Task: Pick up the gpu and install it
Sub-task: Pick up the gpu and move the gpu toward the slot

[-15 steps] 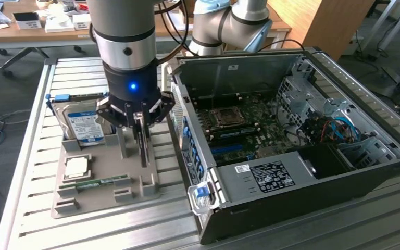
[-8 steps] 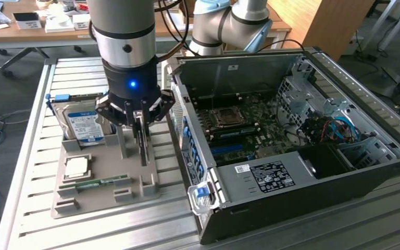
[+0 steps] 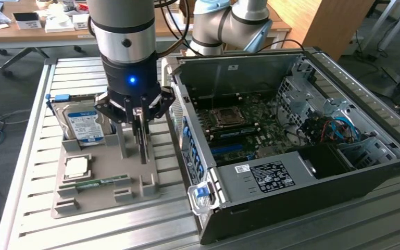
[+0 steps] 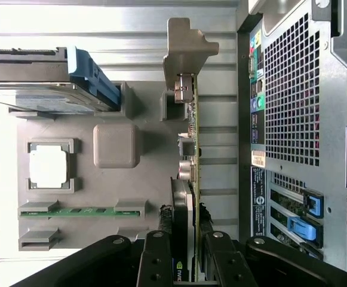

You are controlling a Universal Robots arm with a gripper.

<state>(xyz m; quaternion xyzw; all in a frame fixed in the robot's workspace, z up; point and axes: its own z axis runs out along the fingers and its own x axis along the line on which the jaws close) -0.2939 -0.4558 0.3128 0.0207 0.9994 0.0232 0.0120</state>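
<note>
The gpu point(image 3: 143, 148) hangs on edge from my gripper above the grey parts holder point(image 3: 110, 198), just beside the open computer case point(image 3: 311, 172). In the wrist view the gpu point(image 4: 192, 155) is edge-on: a green board with a black fan block and a silver bracket end in the air above a grey post of the holder point(image 4: 143, 185). My gripper point(image 3: 141, 127) hangs straight down over the card. Its two black fingers point(image 4: 158, 251) sit tight against both faces of the fan end, so the gripper point(image 4: 187, 239) is shut on the gpu. The card's lower edge is clear of its holder slot.
On the holder lie a hard drive with a blue-white label point(image 3: 85, 127), a square processor point(image 3: 77, 165) and a narrow green memory stick point(image 3: 96, 183). The case shows its motherboard point(image 3: 249, 125) facing up. A second arm point(image 3: 221, 26) stands behind the case on the slatted metal table point(image 3: 82, 229).
</note>
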